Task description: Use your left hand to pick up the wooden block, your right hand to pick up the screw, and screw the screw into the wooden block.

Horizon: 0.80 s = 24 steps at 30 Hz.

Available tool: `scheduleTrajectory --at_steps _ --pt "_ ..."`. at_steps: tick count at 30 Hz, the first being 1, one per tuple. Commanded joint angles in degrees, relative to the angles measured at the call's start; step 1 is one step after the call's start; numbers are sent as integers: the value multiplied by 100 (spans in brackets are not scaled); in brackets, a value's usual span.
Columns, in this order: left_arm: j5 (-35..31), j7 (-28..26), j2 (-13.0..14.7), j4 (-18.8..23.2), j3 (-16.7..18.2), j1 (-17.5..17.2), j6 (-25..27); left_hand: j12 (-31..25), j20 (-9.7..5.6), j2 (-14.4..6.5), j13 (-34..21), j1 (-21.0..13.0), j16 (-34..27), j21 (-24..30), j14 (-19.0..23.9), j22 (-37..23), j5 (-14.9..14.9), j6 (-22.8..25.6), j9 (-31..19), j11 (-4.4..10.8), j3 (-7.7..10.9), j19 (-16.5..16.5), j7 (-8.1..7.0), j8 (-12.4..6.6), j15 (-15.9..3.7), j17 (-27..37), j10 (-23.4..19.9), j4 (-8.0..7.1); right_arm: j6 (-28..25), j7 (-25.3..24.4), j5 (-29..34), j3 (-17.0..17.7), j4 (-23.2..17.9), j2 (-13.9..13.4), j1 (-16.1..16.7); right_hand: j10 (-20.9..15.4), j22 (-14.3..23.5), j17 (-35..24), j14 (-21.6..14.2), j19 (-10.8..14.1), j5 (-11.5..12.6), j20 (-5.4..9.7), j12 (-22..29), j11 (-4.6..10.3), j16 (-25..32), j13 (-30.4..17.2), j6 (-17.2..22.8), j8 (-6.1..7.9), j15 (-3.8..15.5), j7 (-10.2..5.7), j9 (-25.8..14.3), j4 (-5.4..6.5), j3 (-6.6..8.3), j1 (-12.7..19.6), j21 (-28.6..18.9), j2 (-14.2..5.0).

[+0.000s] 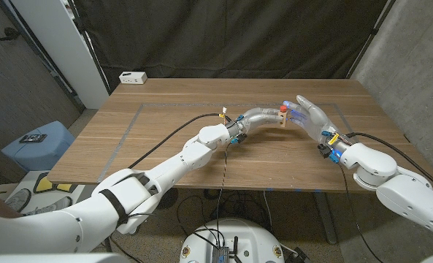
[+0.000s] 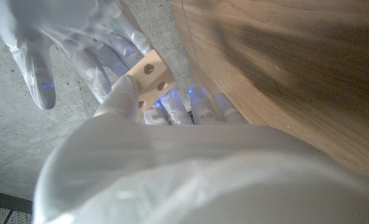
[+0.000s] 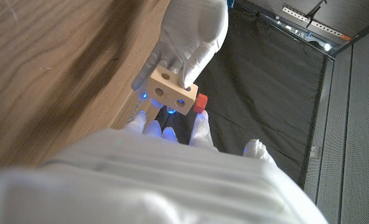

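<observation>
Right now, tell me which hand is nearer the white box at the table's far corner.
Left. The left hand holds the wooden block mid-table; the right hand sits farther from the white box.

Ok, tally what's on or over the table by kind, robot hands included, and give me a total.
Robot hands: 2, left robot hand, right robot hand
Wooden block: 1
Red screw: 1
White box: 1
Total: 5
</observation>
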<state>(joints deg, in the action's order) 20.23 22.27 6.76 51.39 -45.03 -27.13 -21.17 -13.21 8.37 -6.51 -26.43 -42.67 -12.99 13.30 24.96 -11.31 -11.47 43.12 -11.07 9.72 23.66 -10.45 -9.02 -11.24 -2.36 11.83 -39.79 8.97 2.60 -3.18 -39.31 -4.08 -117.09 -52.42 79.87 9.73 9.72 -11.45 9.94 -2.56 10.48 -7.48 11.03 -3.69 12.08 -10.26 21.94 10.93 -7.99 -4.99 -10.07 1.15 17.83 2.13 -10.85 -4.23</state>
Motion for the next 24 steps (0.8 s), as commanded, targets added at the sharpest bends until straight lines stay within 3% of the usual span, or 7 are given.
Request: scheduleTrajectory --at_steps 1,24 --pt "16 29 -30 -81 11 32 -23 -13 28 -44 -15 -20 -33 41 45 -10 -51 192 -32 -11 67 -38 137 -40 -101 23 -22 -17 -98 -39 -20 119 -104 -11 143 341 14 -12 745 21 46 -3 24 -4 20 -21 98 46 5 23 -20 18 24 31 -32 1" --pt "45 141 -156 -404 33 158 -121 -14 29 -43 -15 -10 -32 41 44 -11 -51 186 -32 -14 70 -37 141 -37 -93 23 -24 -20 -293 -54 -77 259 -246 4 291 271 14 -13 684 109 49 15 38 -17 24 -21 268 72 17 69 -24 22 32 34 -54 -3"
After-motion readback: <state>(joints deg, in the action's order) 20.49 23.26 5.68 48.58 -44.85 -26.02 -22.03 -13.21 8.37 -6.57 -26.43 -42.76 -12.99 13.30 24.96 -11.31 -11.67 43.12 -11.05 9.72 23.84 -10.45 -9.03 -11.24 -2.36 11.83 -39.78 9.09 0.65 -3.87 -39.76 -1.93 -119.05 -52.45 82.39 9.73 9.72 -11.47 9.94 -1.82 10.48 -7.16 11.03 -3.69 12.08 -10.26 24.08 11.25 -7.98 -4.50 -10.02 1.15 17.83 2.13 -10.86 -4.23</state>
